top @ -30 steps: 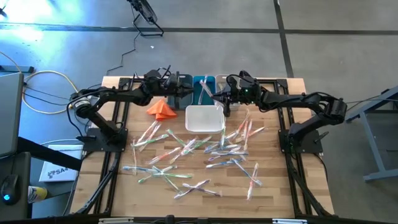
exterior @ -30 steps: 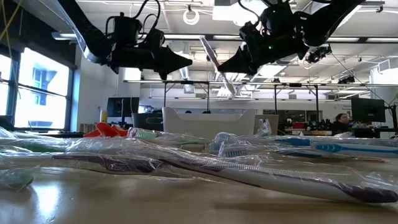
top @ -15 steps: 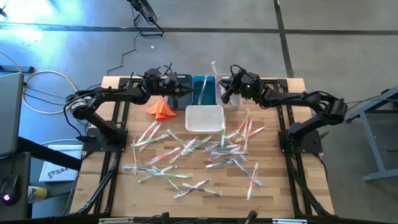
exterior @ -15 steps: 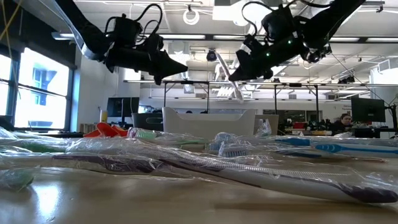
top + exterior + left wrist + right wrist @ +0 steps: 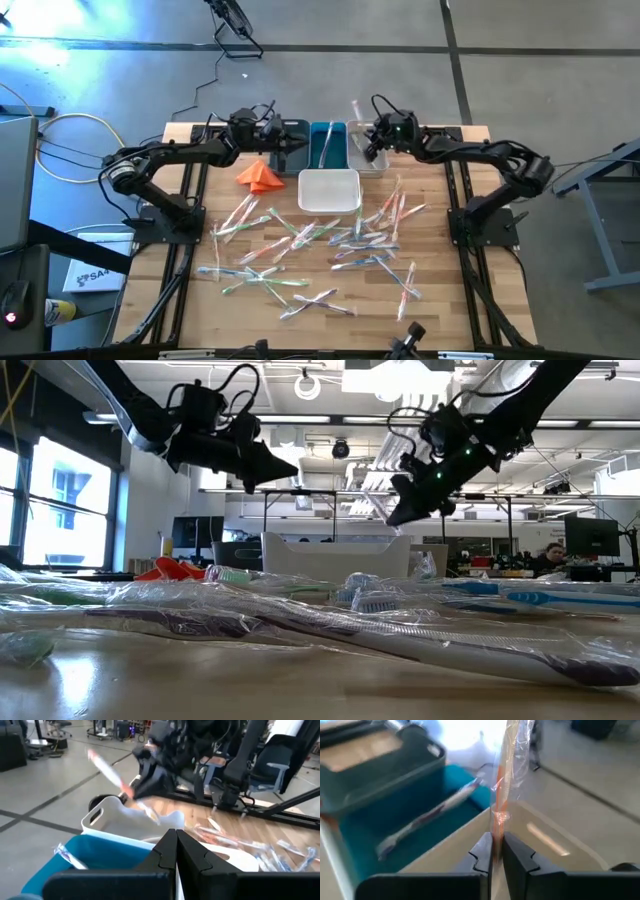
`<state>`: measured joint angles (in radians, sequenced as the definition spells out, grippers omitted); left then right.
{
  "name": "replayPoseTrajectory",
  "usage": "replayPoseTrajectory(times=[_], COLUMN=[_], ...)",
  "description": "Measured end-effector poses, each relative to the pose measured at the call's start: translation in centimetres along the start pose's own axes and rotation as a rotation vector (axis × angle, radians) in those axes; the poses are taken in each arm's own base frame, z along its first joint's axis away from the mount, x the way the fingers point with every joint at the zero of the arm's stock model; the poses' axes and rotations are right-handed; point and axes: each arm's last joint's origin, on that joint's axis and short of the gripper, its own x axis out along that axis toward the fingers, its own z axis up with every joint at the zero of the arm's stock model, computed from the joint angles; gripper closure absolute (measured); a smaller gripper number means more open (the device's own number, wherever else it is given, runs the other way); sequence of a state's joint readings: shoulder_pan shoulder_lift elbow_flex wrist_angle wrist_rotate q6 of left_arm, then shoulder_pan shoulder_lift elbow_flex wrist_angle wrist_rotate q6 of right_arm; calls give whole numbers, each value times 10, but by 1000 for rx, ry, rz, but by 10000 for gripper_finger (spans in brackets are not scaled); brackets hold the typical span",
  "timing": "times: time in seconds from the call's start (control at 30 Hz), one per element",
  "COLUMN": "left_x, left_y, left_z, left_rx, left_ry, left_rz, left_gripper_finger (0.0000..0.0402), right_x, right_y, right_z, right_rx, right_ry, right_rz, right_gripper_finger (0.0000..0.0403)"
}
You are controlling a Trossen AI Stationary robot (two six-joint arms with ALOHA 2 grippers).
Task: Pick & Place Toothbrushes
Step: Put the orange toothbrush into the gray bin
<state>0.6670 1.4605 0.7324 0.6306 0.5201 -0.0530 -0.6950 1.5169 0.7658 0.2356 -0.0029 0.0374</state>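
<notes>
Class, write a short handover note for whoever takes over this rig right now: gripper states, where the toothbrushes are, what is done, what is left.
Right gripper: shut on an orange-handled wrapped toothbrush, above the clear bin at the far edge.
Left gripper: shut, empty, waiting over the far-left bins.
Done: one toothbrush lies in the blue bin.
Left: release the held one; many loose toothbrushes lie scattered on the table. White bin looks empty.

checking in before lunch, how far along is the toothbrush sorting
Early. Done: one wrapped toothbrush lies in the blue plastic bin. In hand: the right gripper holds an orange-handled wrapped toothbrush over the whitish bin. Left: dozens of wrapped toothbrushes scattered across the wooden table.
</notes>
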Motion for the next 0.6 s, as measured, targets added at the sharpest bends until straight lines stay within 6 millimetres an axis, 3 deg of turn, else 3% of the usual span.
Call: replayPoseTrajectory(times=[0.23, 0.6], left_x=[0, 0], left_y=[0, 2], left_z=[-1, 0], left_rx=[-3, 21], left_ry=[4, 3], left_rz=[7, 49], left_gripper_finger=[402, 402], right_x=[27, 29], right_y=[-7, -8], right_z=[-29, -38], right_rx=[-1, -2], right_ry=[133, 204], right_rz=[-16, -27], right_gripper_finger=[383, 376])
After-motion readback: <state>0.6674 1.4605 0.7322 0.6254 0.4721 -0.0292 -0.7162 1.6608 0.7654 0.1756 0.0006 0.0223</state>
